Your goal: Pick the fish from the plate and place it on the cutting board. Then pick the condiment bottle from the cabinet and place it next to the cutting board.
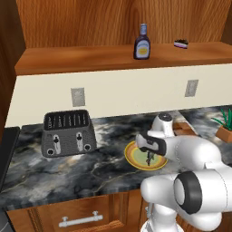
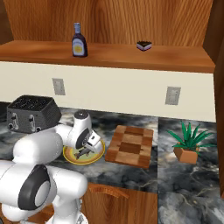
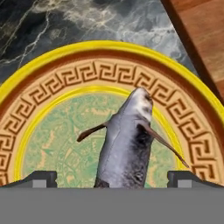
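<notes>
The grey fish lies on the pale green centre of the yellow plate. My gripper hangs open just above it, one fingertip on each side of the fish's body. From the base views the plate sits on the marble counter with my gripper low over it. The checkered cutting board lies right beside the plate. The dark condiment bottle stands upright on the cabinet shelf.
A dark toaster stands on the counter to the left. A potted plant is right of the board. A small black-and-pink object rests on the shelf. Wall outlets sit below the shelf.
</notes>
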You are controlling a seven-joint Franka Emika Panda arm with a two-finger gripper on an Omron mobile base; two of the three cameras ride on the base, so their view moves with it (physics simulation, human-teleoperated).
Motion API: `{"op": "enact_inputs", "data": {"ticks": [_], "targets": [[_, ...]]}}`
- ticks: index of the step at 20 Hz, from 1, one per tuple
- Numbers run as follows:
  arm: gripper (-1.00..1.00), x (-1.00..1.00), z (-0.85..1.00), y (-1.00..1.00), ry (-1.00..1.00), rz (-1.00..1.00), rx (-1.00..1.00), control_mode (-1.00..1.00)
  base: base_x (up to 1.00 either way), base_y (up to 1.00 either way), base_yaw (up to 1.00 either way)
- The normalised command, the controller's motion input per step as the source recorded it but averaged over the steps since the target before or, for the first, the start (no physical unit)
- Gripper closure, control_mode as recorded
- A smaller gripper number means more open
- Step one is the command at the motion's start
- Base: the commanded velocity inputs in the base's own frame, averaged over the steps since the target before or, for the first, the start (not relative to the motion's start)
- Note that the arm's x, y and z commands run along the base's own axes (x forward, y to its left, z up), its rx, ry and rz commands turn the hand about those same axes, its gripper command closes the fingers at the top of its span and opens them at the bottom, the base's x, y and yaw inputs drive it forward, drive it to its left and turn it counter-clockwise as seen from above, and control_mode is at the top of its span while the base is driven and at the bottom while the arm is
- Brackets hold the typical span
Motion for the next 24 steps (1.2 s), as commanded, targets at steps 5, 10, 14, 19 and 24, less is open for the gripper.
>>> {"op": "enact_inputs", "data": {"ticks": [5,10,14,19,24], "targets": [[-1.00,0.00,-0.38,0.05,-0.02,0.00,0.00,-1.00,0.00,0.00,0.00],[-1.00,0.00,-0.38,0.00,-0.05,0.00,0.00,-1.00,0.00,0.00,0.00],[-1.00,0.00,-0.28,0.00,-0.03,0.00,0.00,-1.00,0.00,0.00,0.00],[1.00,0.00,-0.11,0.02,-0.01,0.00,0.00,-1.00,0.00,0.00,0.00],[1.00,0.00,0.00,0.00,0.00,0.00,0.00,-1.00,0.00,0.00,0.00]]}}
